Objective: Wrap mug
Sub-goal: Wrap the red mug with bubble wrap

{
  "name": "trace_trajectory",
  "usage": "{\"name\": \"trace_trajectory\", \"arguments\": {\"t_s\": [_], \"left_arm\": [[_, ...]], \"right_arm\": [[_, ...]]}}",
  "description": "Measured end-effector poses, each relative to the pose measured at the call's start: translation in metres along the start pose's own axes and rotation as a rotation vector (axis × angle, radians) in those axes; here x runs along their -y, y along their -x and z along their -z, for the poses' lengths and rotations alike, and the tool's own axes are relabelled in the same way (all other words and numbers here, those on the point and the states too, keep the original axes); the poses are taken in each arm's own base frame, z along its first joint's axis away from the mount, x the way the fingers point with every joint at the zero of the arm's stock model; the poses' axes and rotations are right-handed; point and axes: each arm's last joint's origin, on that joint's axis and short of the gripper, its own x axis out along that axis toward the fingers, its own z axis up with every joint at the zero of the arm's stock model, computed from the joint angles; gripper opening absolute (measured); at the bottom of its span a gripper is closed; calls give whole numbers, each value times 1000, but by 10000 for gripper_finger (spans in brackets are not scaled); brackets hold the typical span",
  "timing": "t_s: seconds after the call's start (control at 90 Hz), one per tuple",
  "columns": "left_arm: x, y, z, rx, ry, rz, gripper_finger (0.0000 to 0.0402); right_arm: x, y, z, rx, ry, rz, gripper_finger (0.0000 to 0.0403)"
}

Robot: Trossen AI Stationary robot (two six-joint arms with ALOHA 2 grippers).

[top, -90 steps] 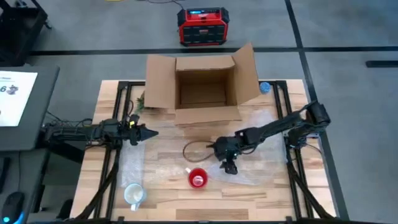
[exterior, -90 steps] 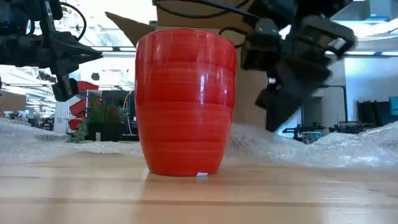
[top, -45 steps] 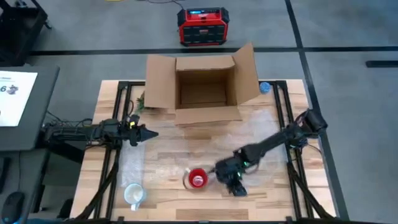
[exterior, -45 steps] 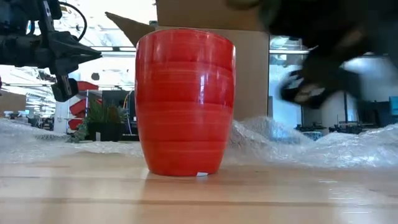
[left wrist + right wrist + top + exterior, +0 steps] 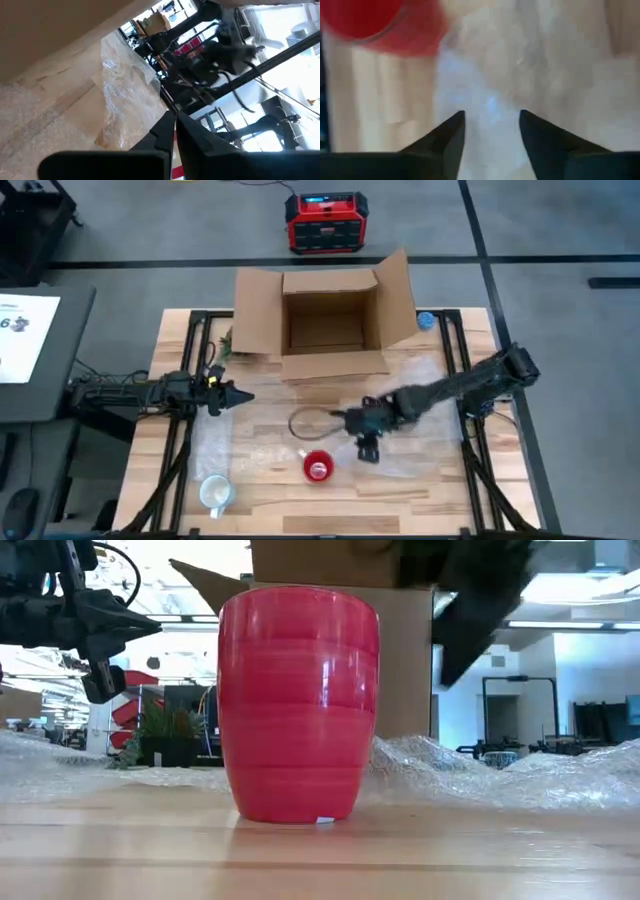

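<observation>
- High view: straight down over the whole light wooden table (image 5: pixel 260 420).
- Low view: table-level, very near the glossy red ceramic mug (image 5: pixel 298 705), also seen from above.
- Wrist views: close over the clear bubble wrap (image 5: pixel 530 65).

a grey floor (image 5: pixel 150 230) crossed by dark tape lines surrounds the wooden table (image 5: pixel 260 405). a red and black box (image 5: pixel 322 222) sits on the floor beyond it, and a dark desk (image 5: pixel 40 355) with a white sheet stands at one side. across the room, bright ceiling lights, a potted plant (image 5: pixel 165 730) and black frames show.
</observation>
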Motion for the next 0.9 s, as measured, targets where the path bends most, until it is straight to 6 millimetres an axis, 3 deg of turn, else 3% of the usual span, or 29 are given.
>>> {"name": "trace_trajectory", "arguments": {"t_s": [0.178, 0.289, 0.4, 0.511, 0.711, 0.9], "left_arm": [[0, 0, 0, 0, 17, 0, 0], [0, 0, 0, 0, 25, 0, 0], [0, 0, 0, 0, 33, 0, 0], [0, 0, 0, 0, 33, 0, 0], [0, 0, 0, 0, 18, 0, 0], [0, 0, 0, 0, 0, 0, 0]], "right_arm": [[29, -32, -5, -88, 117, -142, 252], [36, -47, -1, -156, 130, -195, 250], [29, -55, 4, -197, 140, -251, 227], [13, -56, 7, -204, 159, -279, 174], [-32, -54, 19, -274, 58, -295, 22], [-102, -35, 21, -272, -39, -358, 8]]}}
